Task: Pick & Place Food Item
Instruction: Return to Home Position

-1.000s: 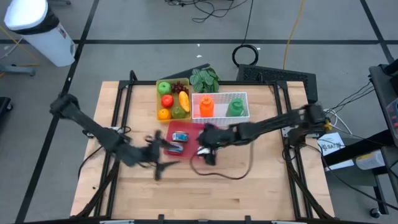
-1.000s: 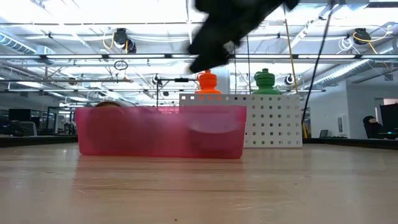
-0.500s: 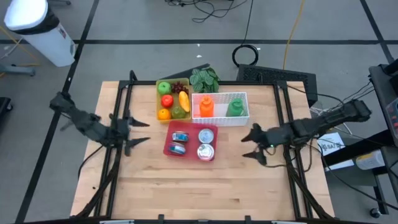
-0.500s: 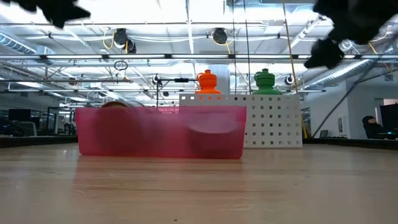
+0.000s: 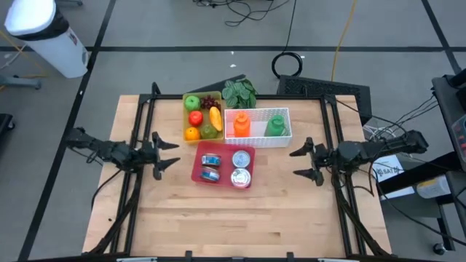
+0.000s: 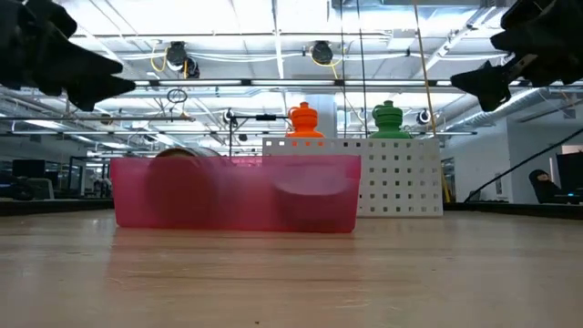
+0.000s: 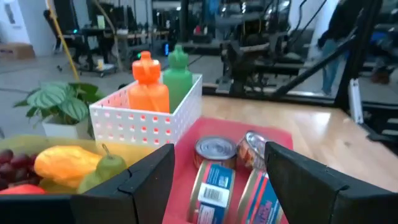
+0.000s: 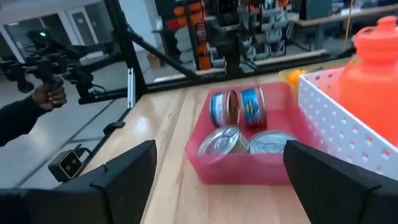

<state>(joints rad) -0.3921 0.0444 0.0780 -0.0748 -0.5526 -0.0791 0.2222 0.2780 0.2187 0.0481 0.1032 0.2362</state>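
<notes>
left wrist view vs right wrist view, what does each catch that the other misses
Only the left wrist view shows the green bottle and the leafy plant. Only the right wrist view shows a person's hand, off beyond the bench. Both show the pink bin with its cans, the orange bottle and the white perforated basket.

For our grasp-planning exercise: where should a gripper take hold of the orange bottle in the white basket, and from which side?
Probably the cap and neck of the orange bottle, coming straight down. It stands upright, and only its top rises over the wall of the white basket, which screens the body; the green bottle stands beside it in the basket.
</notes>
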